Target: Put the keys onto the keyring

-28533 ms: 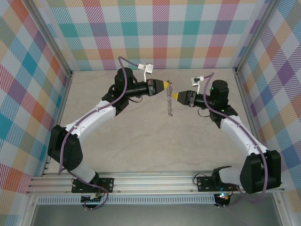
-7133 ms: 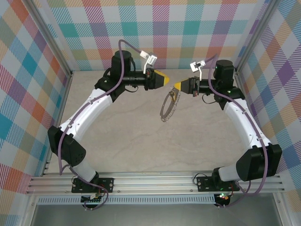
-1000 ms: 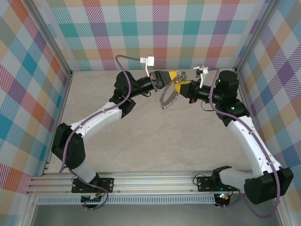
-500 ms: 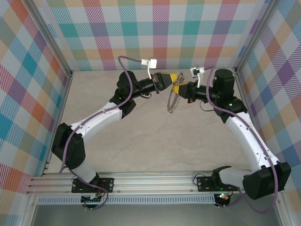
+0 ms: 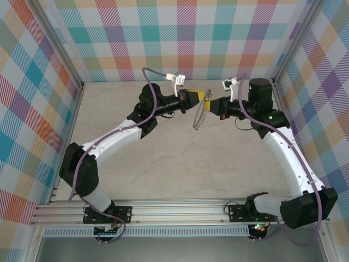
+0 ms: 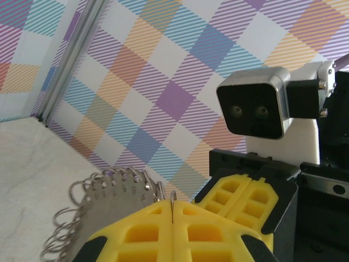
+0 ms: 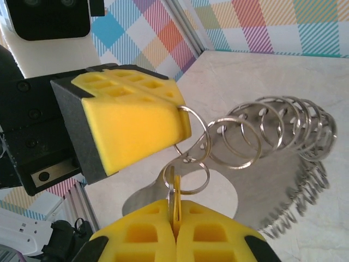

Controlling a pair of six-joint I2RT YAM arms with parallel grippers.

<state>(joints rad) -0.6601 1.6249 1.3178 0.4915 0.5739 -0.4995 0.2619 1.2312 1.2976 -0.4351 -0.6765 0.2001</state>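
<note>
The keyring [image 7: 272, 180] is a flat silver crescent carrying several small wire rings [image 7: 272, 128]. In the top view it hangs edge-on [image 5: 200, 116] under the two grippers, which meet tip to tip above the table's far middle. My left gripper [image 6: 173, 210] [image 5: 201, 96] is shut on one thin wire ring of the keyring [image 6: 112, 199]. My right gripper [image 7: 175, 212] [image 5: 211, 103] is shut on a tiny yellow key [image 7: 176, 192] beside a thin silver piece. The key's tip sits at a small ring just below the left fingers [image 7: 131, 123].
The beige tabletop [image 5: 174, 158] lies below the raised grippers. Plaid walls [image 5: 180, 38] close in the back and both sides, and an aluminium rail [image 5: 174, 210] runs along the near edge. The right wrist camera [image 6: 253, 109] sits close above the right fingers [image 6: 248, 202].
The two grippers have stayed tip to tip. The left fingertips have risen slightly, and the hanging keyring has swung from broad-side to edge-on.
</note>
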